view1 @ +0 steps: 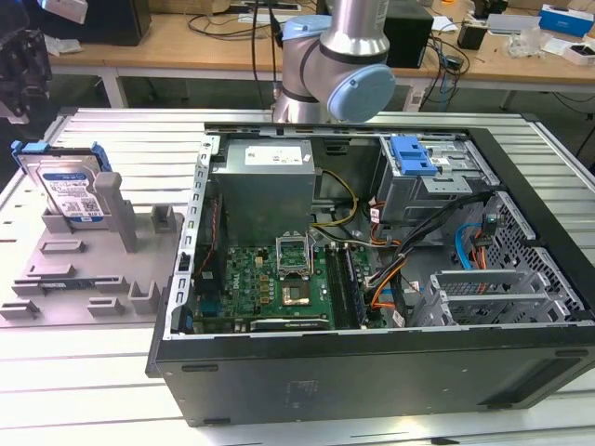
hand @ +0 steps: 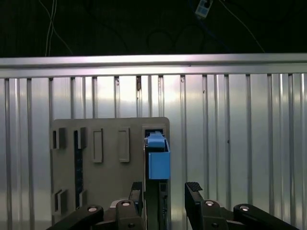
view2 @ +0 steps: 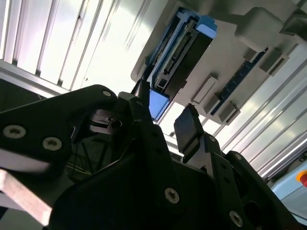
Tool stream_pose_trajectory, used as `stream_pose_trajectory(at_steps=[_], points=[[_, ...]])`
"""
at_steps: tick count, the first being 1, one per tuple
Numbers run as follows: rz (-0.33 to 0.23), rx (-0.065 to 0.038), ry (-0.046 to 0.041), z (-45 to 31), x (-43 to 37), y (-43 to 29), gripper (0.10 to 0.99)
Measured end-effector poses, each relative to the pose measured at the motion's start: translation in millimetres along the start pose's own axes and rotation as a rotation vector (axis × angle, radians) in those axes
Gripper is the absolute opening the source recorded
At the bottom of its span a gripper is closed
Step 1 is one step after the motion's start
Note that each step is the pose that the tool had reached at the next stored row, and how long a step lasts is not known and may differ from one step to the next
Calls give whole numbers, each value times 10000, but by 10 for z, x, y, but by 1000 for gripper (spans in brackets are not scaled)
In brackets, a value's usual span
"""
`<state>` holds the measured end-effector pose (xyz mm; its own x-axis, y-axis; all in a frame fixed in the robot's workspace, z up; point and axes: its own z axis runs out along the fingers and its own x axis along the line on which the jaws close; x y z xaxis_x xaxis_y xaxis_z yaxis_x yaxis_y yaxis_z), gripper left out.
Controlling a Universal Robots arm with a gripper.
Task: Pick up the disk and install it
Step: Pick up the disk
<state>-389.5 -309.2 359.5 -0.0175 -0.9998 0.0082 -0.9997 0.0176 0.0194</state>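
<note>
Exterior view shows the disk [view1: 56,173] bearing a white-and-blue label [view1: 76,197], print illegible.

The ribbed metal desk [view1: 130,139] carries a grey plastic tray [view1: 84,279] at the exterior view's left, with an open computer case [view1: 372,372] just beside it.

Disk [view1: 70,190] on fixture [view1: 88,268], to exterior view's left of computer case [view1: 372,372]

One disk [view1: 72,190], one computer case [view1: 372,376], one fixture [view1: 70,269]
</note>
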Motion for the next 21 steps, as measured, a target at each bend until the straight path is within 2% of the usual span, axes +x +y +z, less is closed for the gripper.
stream_pose_trajectory(at_steps=[10, 21], points=[[0, -2, 4, 104, 3, 62, 482], [0, -1, 10, 165, 3, 101, 482]])
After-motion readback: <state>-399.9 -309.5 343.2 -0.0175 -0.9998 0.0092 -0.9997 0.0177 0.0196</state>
